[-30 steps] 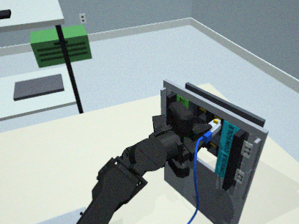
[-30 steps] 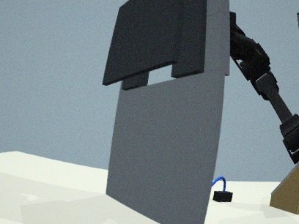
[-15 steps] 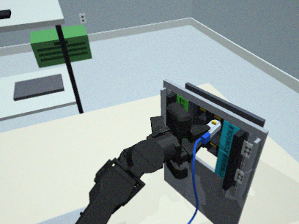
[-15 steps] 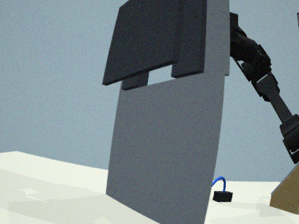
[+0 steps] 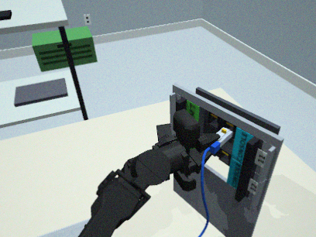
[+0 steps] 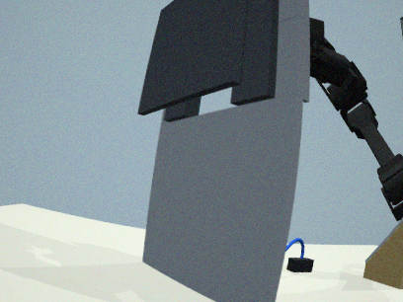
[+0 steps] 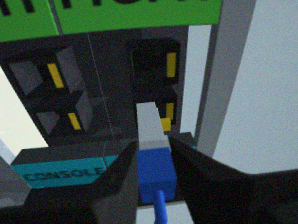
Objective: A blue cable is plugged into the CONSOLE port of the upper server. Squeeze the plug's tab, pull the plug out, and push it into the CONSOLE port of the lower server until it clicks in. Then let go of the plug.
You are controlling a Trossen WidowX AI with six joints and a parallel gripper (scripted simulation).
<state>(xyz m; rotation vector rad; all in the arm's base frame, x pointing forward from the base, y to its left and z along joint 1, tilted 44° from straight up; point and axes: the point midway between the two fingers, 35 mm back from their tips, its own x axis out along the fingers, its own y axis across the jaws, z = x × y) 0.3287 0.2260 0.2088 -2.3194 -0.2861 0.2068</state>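
Rack [image 5: 248, 217] [image 6: 222, 188] upright, right half of the top view. Its opening holds dark port blocks between a green label [image 5: 192, 110] [image 7: 135, 17] and teal CONSOLE labels [image 5: 234, 166] [image 7: 62, 172]; tags 11 [image 5: 261, 158] and 12 [image 5: 252, 187] sit at the right edge.

Wrist view: four ports with yellow strips, two at left, two right of center. The left pair hold no plug. Nor does the upper right port [image 7: 155, 62]; the lower right port [image 7: 167, 107] is partly covered by the plug [image 5: 222, 137] [image 7: 155, 167] (seating depth cannot be told from here).

Gripper [image 5: 212, 145] [image 7: 152, 144]: fingers closed down to a narrow gap, gripping the plug by its blue rear part, one finger on each side. Pale end points at the ports, yellow piece beside it.

Cable [image 5: 203, 186] [image 6: 296, 240] [image 7: 160, 207] leaves the blue end and hangs toward bottom center in the top view; in the exterior view it meets a black block [image 6: 300, 264], lower right.
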